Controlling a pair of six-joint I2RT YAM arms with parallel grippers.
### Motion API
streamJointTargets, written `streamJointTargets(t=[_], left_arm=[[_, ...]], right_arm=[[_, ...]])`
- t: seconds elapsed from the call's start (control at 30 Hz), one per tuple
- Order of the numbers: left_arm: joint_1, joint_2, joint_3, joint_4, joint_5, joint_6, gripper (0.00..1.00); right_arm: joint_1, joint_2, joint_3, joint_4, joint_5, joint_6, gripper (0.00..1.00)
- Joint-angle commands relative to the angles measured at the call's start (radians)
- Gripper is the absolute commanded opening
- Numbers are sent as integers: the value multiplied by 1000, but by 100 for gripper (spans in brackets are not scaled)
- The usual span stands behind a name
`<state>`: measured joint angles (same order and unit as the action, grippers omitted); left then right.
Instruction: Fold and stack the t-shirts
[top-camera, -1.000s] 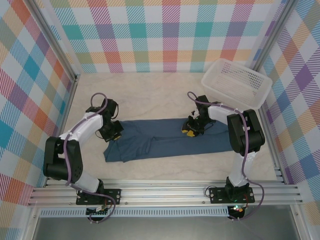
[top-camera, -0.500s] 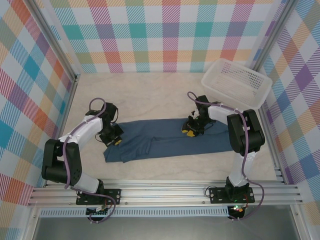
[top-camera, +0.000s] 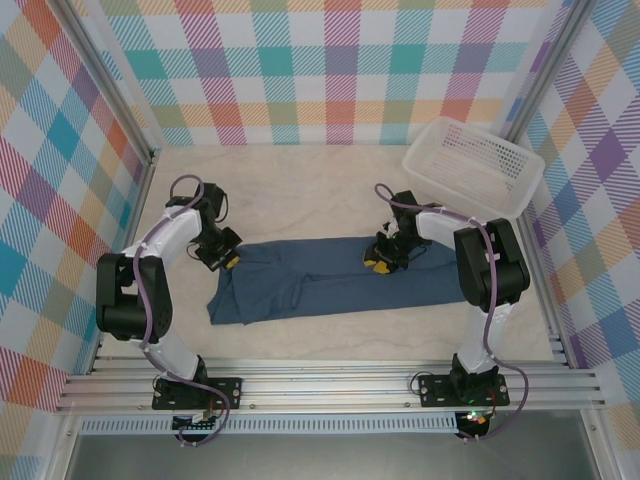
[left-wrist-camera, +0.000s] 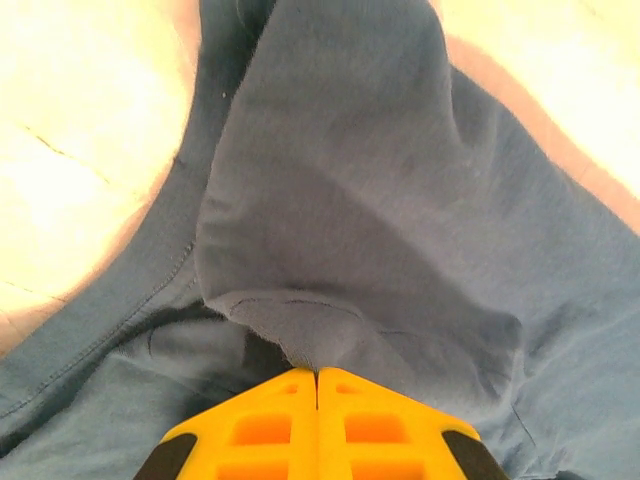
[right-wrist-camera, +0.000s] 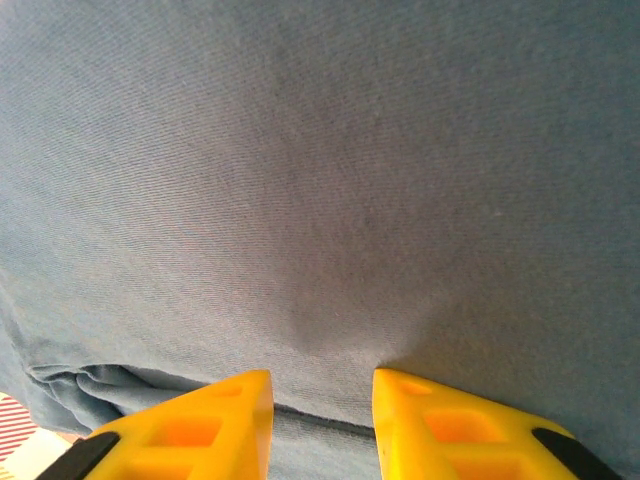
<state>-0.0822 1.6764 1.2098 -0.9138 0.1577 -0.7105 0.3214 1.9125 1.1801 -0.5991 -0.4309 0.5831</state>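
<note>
A dark denim-blue t-shirt (top-camera: 330, 283) lies folded into a long strip across the middle of the table. My left gripper (top-camera: 226, 258) sits at the strip's far left corner, shut on a pinched fold of the t-shirt (left-wrist-camera: 330, 330) that rises from between its yellow fingers (left-wrist-camera: 260, 430). My right gripper (top-camera: 380, 260) rests on the strip right of centre. It stands open, its yellow fingers (right-wrist-camera: 210, 425) pressed down on flat blue t-shirt fabric (right-wrist-camera: 330, 180) with a folded edge running between them.
A white mesh plastic basket (top-camera: 473, 166) stands at the back right, tilted against the wall. Checked fabric walls (top-camera: 320, 70) enclose the table on three sides. Pale tabletop (top-camera: 300, 190) lies open behind the shirt and in front of it.
My left gripper has moved slightly toward the back, at the shirt's far left corner. The right arm has stayed still.
</note>
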Motion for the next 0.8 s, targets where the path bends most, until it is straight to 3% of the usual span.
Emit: streamJointTargets(t=[0.0, 0.77], left_arm=[[23, 32, 42, -43, 16, 19, 0], [62, 220, 191, -74, -68, 98, 0]], right_arm=[[9, 21, 10, -34, 3, -12, 32], [10, 30, 12, -42, 7, -19, 32]])
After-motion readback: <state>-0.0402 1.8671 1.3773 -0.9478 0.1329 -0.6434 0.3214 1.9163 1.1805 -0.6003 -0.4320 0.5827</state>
